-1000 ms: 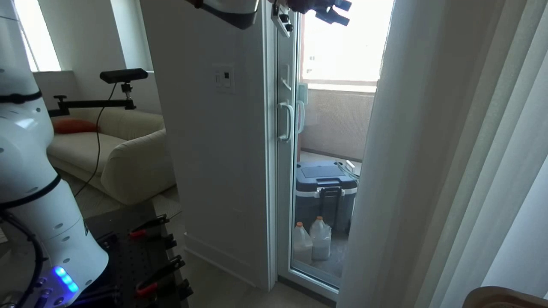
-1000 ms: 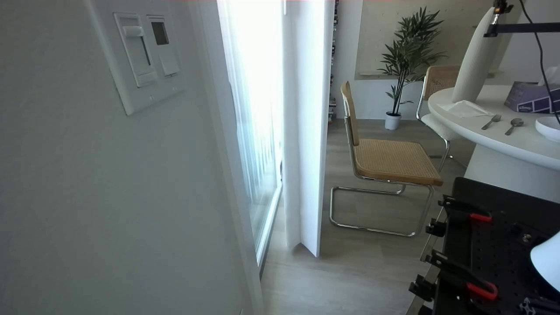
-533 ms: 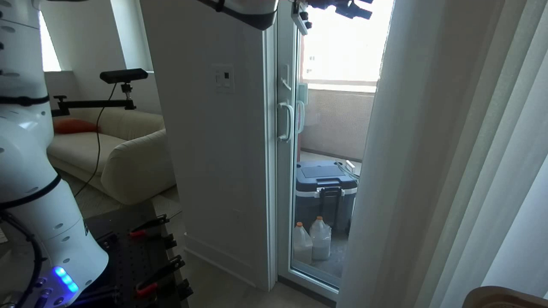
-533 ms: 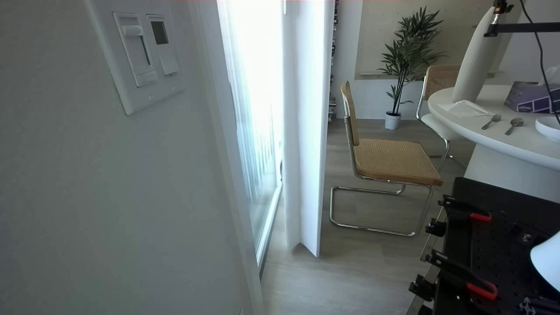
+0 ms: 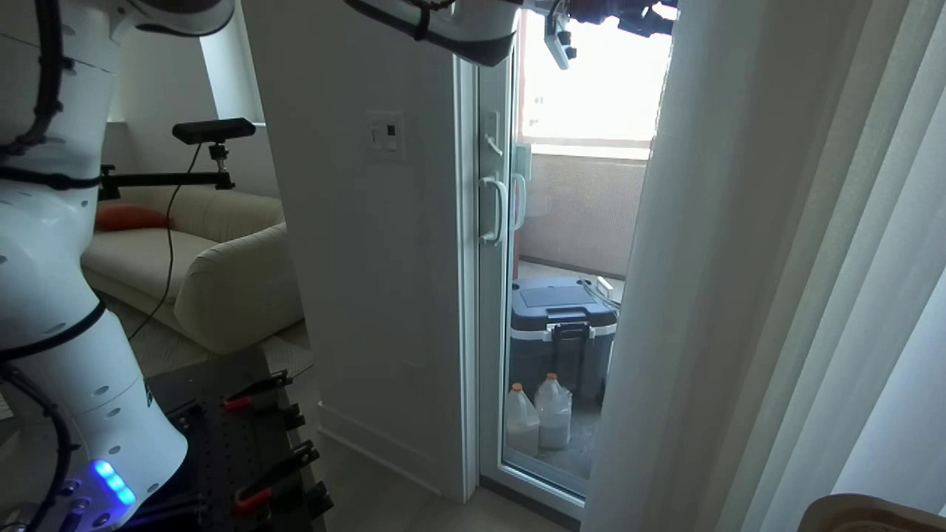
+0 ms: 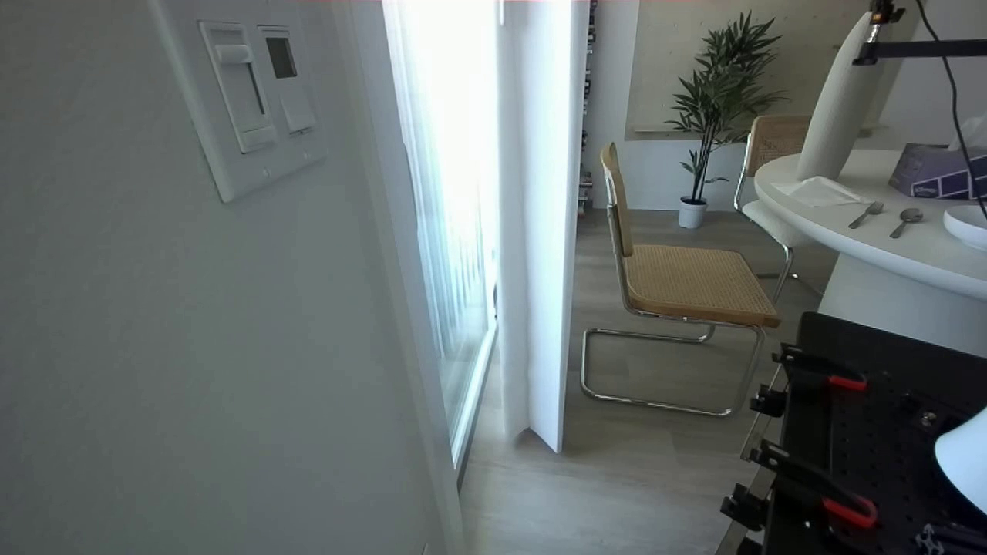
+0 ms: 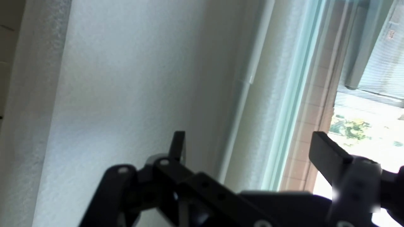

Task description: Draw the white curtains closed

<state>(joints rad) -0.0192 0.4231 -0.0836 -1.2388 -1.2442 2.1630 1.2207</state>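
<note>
The white curtains [image 5: 739, 266] hang in tall pleats at the right of an exterior view; their edge also shows as a tall white strip in an exterior view [image 6: 544, 231]. In the wrist view the curtain fabric [image 7: 126, 94] fills the left and middle. My gripper [image 7: 248, 138] is open and empty, jaws wide apart. One finger [image 7: 178, 146] stands in front of the fabric, the other in front of the bright window. The curtain's edge runs between them; I cannot tell how deep. In an exterior view the gripper [image 5: 664, 21] is high up beside the curtain's edge, partly cut off.
A glazed door [image 5: 491, 332] with a handle [image 5: 495, 210] stands left of the curtain. A cooler [image 5: 562, 310] and jugs are behind the glass. A brown chair back [image 5: 872, 513] is at bottom right. A cane chair [image 6: 690, 281] stands beyond the curtain, near a white table [image 6: 887, 254].
The arm and open gripper have moved right across the doorway, up to the curtain's edge in the exterior view. The curtains hang almost unchanged.
</note>
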